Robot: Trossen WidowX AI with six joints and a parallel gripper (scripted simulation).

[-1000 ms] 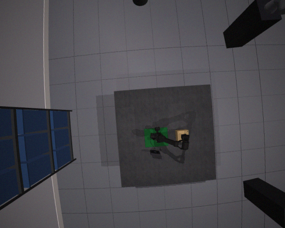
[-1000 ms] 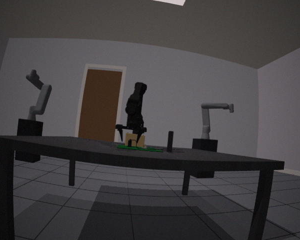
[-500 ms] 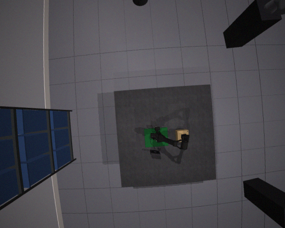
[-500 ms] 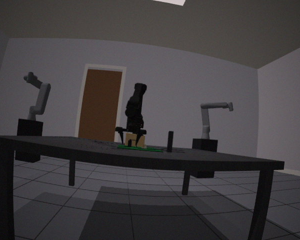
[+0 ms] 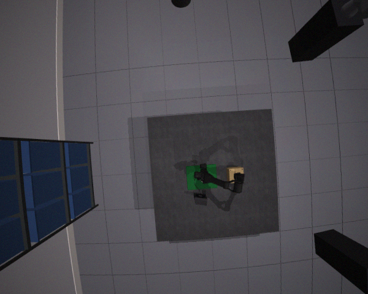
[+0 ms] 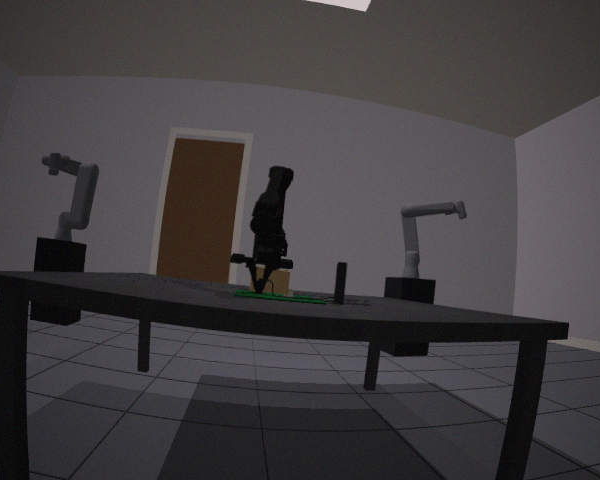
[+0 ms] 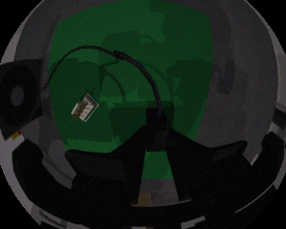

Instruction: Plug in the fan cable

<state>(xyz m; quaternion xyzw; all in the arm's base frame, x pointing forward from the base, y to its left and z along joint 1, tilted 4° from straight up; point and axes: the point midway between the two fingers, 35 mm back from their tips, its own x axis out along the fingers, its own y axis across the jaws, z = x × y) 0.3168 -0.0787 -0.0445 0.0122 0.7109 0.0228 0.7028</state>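
wrist view: the pincer (image 7: 157, 133) is clamped on the plug (image 7: 157, 124), seemingly just above the green board (image 7: 181, 52).

- The cable (image 7: 114, 57) arches over the green board (image 7: 181, 45) and leaves clear the way between the plug (image 7: 157, 126), gripped by the gripper (image 7: 157, 143), and the header (image 7: 85, 110).
- The upright fan (image 6: 340, 282) stands just beside the board's edge.
- The board's right part lies open.
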